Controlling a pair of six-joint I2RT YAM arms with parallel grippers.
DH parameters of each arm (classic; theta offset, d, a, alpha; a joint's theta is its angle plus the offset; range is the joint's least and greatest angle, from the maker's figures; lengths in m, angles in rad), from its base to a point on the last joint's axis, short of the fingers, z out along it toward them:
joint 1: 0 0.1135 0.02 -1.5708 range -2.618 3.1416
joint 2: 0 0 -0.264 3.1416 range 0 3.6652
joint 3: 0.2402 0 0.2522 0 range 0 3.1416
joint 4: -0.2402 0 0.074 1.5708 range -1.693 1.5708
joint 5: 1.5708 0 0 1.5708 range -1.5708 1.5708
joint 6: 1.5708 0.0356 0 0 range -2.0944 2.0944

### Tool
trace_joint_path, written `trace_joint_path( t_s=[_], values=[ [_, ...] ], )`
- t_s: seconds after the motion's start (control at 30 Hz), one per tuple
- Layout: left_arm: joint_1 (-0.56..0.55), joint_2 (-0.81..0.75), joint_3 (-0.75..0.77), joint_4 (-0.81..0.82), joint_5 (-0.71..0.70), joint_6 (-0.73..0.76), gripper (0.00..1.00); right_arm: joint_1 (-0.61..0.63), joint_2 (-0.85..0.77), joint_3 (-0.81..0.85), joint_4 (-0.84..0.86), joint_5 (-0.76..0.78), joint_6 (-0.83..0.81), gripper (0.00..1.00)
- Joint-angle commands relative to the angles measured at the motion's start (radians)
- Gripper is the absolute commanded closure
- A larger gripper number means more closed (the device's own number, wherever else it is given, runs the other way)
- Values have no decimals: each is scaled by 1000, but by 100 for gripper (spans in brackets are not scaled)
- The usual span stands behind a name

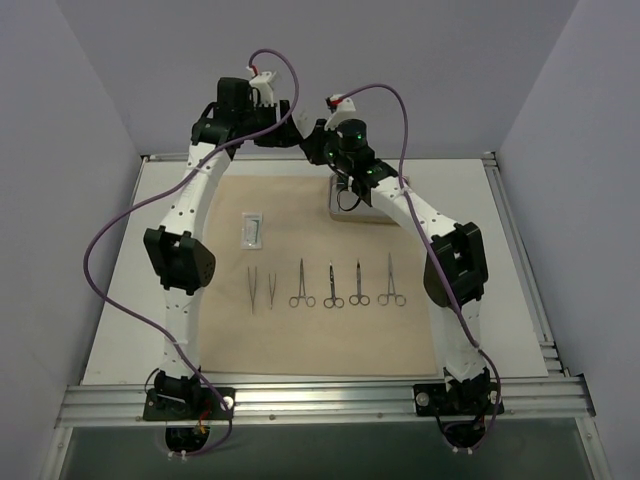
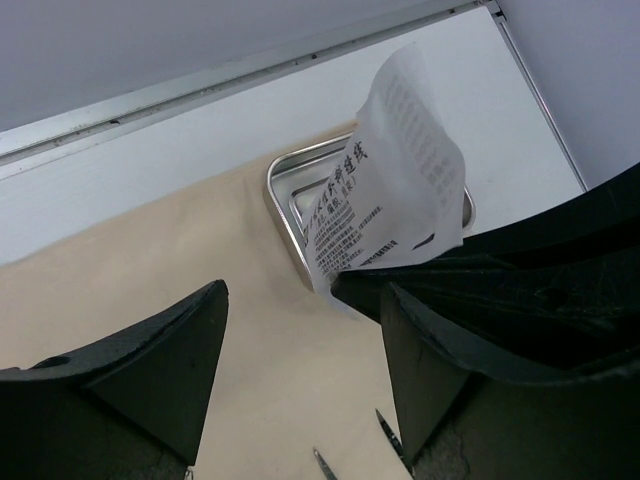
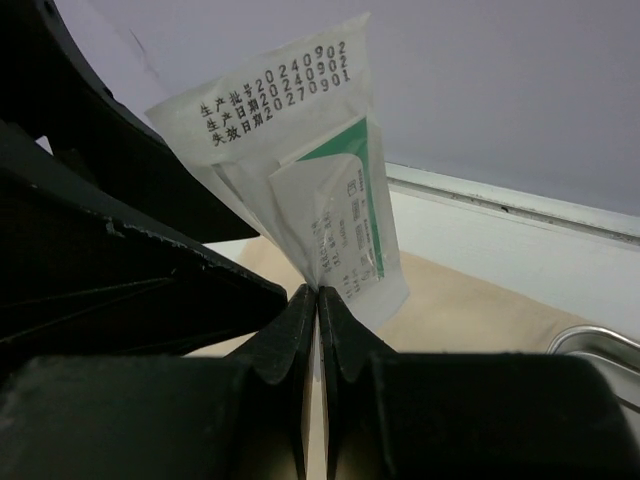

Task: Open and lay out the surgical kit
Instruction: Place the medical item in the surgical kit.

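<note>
The beige cloth (image 1: 300, 330) lies spread flat on the table. On it are the steel tray (image 1: 352, 208), one white packet (image 1: 252, 230), two tweezers (image 1: 253, 290) and a row of several clamps (image 1: 345, 285). Both grippers are raised high at the back and meet there. My right gripper (image 3: 319, 292) is shut on the lower edge of a second white packet (image 3: 300, 160) with printed text and a green stripe. My left gripper (image 2: 300, 295) is open, with that packet (image 2: 395, 180) just beyond its right finger (image 2: 430, 380). The tray (image 2: 283, 205) lies below it.
The steel tray's rim (image 3: 600, 340) also shows in the right wrist view. Two clamp tips (image 2: 390, 435) show on the cloth below the left gripper. A metal rail (image 1: 320, 400) runs along the near edge. Purple cables (image 1: 120, 250) loop beside the left arm. Walls close in three sides.
</note>
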Motion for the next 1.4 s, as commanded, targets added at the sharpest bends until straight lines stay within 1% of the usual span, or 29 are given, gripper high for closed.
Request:
trace_joint_path(
  t_s=[0.0, 0.2, 0.37, 0.47, 0.53, 0.57, 0.67, 0.7, 0.77, 0.8, 0.87, 0.9, 0.97, 1.0, 1.03, 1.07, 1.1, 1.13, 1.2, 1.23, 1.27, 1.37],
  values=[
    [-23, 2, 54, 51, 4, 9, 30, 9, 17, 42, 53, -28, 33, 100],
    [-23, 9, 62, 51, -40, -1, 33, 18, 20, 44, 49, -42, 30, 100],
    [-25, 15, 85, 47, -57, -12, 41, 21, 21, 30, 49, -50, 41, 100],
    [-25, 17, 90, 56, -51, -18, 43, 21, 21, 24, 48, -52, 48, 100],
    [-28, 18, 87, 58, -53, -17, 45, 21, 23, 21, 57, -59, 58, 100],
    [-28, 18, 79, 56, -57, -17, 52, 21, 23, 22, 60, -62, 61, 100],
    [-28, 21, 65, 50, -73, -18, 62, 23, 21, 25, 63, -65, 62, 100],
    [-28, 20, 62, 50, -71, -18, 69, 23, 18, 24, 65, -67, 61, 100],
    [-28, 20, 61, 54, -73, -18, 76, 24, 18, 19, 69, -79, 58, 100],
    [-29, 20, 59, 56, -76, -20, 84, 24, 18, 16, 74, -82, 58, 100],
    [-29, 21, 59, 54, -91, -20, 95, 24, 18, 8, 76, -97, 58, 100],
    [-29, 21, 56, 50, -97, -15, 97, 26, 18, 7, 82, -105, 58, 100],
    [-22, 18, 44, 33, -102, -9, 98, 23, 15, 4, 89, -166, 41, 100],
    [-17, 12, 19, 25, -94, -2, 98, 20, 12, 5, 68, -183, 29, 96],
    [-9, 9, 4, 7, -87, 3, 98, 18, 6, 10, 48, -194, 9, 71],
    [-2, 6, -14, -2, -79, 9, 98, 15, -15, 8, 25, -200, -20, 64],
    [17, -3, -36, -11, -64, 21, 98, 9, -26, 5, -28, -200, -95, 60],
    [27, -9, -82, -31, -56, 29, 98, 5, -41, 1, -55, -205, -134, 55],
    [53, -32, -140, -48, -25, 49, 98, -20, -86, -15, -126, -248, -233, 51],
    [61, -40, -204, -59, -10, 57, 97, -34, -98, -16, -153, -268, -257, 47],
    [67, -49, -237, -65, 7, 81, 98, -46, -123, -18, -199, -295, -273, 47],
    [75, -77, -352, -99, 70, 135, 98, -107, -163, -33, -237, -302, -284, 46]
  ],
)
